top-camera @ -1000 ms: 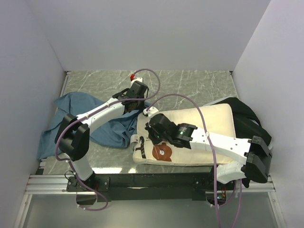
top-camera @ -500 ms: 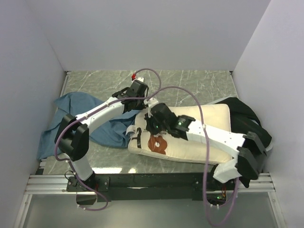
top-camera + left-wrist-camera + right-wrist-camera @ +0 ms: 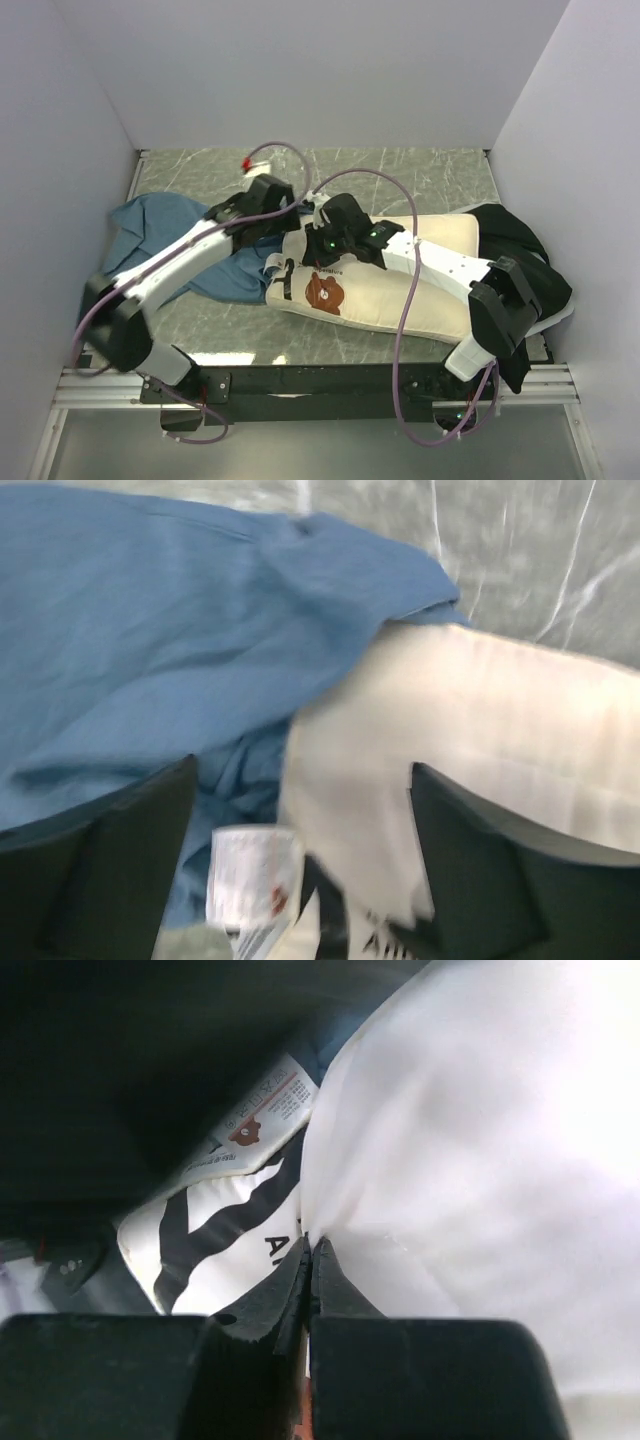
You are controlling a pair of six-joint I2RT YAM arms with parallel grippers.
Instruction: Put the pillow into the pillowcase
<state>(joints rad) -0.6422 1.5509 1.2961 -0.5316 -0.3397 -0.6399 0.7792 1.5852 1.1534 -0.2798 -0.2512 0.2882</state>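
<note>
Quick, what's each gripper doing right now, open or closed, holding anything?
Left gripper: open, holding nothing, over the end of the pillow.
Right gripper: closed, pinching the pillow's white fabric.

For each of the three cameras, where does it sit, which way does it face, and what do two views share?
Top external: above and behind the arm bases, facing down on the table; both arms show.
Left wrist: on the left arm, facing the pillowcase and the pillow; the open left gripper shows.
Right wrist: on the right arm, close on the pillow; the right gripper is shut on it.
Shared: both wrist views show the pillow's label.
</note>
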